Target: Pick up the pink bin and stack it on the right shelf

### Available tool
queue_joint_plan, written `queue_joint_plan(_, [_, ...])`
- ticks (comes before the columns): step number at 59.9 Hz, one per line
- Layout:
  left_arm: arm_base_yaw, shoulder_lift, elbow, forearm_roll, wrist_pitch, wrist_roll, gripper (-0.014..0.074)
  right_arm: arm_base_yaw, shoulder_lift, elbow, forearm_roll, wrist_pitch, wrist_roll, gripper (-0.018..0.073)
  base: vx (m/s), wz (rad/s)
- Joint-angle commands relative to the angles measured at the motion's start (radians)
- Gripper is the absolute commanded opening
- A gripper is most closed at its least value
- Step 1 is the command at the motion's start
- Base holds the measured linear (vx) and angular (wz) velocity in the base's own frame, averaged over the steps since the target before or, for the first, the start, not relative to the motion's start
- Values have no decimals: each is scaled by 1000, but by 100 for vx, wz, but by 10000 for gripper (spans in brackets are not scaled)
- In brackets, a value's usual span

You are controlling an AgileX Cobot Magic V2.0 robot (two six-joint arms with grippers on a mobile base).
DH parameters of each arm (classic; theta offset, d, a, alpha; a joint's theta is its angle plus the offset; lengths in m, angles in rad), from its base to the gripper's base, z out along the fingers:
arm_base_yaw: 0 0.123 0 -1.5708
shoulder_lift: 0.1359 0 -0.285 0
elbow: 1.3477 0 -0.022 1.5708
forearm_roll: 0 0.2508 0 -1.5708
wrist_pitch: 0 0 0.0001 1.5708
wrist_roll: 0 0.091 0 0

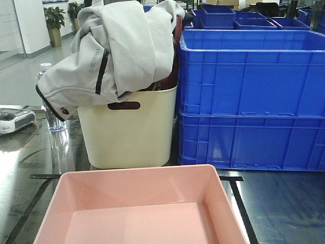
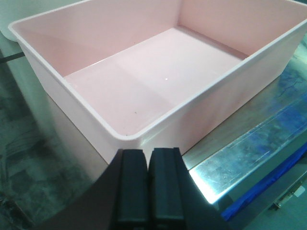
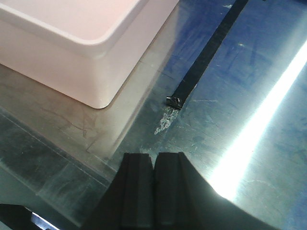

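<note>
The pink bin (image 1: pixel 142 208) is a wide, shallow, empty tray resting on the dark glossy shelf deck (image 1: pixel 284 203) at the near edge of the front view. In the left wrist view the bin (image 2: pixel 158 72) fills the frame, and my left gripper (image 2: pixel 149 155) is shut and empty just short of its near corner. In the right wrist view one corner of the bin (image 3: pixel 81 52) shows at upper left. My right gripper (image 3: pixel 154 158) is shut and empty over the bare deck (image 3: pixel 230 110), apart from the bin. Neither gripper shows in the front view.
A tall cream tub (image 1: pixel 129 129) draped with a grey jacket (image 1: pixel 117 46) stands behind the bin. Stacked blue crates (image 1: pixel 251 96) stand to its right. A water bottle (image 1: pixel 51 109) and a small device (image 1: pixel 15 119) sit at the left. A black seam strip (image 3: pixel 206 52) crosses the deck.
</note>
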Motion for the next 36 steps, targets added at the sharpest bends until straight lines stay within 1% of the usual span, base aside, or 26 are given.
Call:
queue_joint_plan(1, [0, 6, -27, -13, -84, 1, -8, -4, 5, -26, -9, -71, -13, -13, 0, 0])
queue_joint_plan(17, [0, -7, -20, -13, -87, 1, -7, -4, 5, -26, -10, -71, -13, -12, 0, 0])
queue_joint_plan(20, [19, -30, -4, -13, -93, 1, -7, -4, 5, -26, -9, -71, -13, -12, 0, 0])
queue_joint_plan(24, [84, -88, 32, -20, -103, 2, -7, -4, 5, -26, -10, -71, -13, -12, 0, 0])
queue_joint_plan(29, [187, -179, 102, 31, -135, 15, -7, -4, 5, -26, -6, -71, -13, -12, 0, 0])
queue_joint_plan(32, [247, -232, 156, 33, -164, 15, -7, -4, 5, -26, 0, -71, -13, -12, 0, 0])
queue_joint_plan(36, [324, -300, 234, 29, -235, 13, -6, -4, 5, -26, 0, -71, -13, -12, 0, 0])
